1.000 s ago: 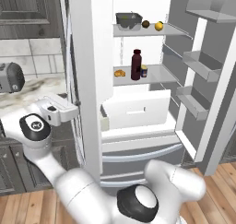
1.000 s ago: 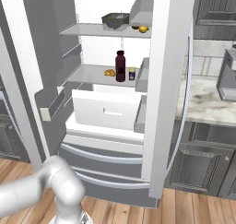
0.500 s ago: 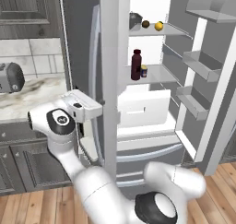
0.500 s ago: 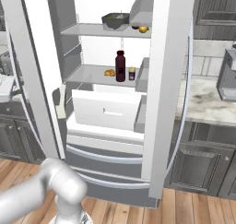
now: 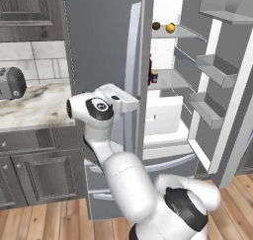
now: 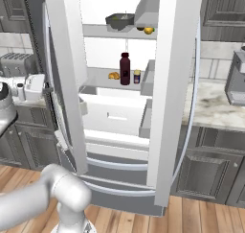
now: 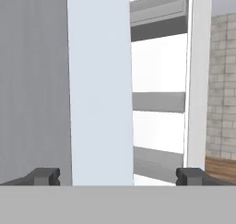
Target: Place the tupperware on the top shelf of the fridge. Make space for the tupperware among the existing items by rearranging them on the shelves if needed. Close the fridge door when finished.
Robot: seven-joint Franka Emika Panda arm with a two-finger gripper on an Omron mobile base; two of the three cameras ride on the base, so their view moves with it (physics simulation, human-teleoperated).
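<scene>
Fridge (image 5: 104, 46) door hides tupperware (image 6: 119, 21), fingers (image 7: 46, 176) spread

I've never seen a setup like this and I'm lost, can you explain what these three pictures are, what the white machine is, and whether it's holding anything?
These are rendered pictures of a simulated kitchen. The white machine is a robot arm on a base that can drive. Two cameras ride on that base and look forward over the arm, one from its left and one from its right. The third sits on the hand and looks along the gripper, whose two dark finger tips stand wide apart, holding nothing, facing the pale handle of the left door.

The arm's hand is at that door of the fridge, which is partly open. Inside, the tupperware already sits on the top shelf near a yellow fruit. On the shelf below stand a maroon bottle, a small can and a golden bread roll.
</scene>
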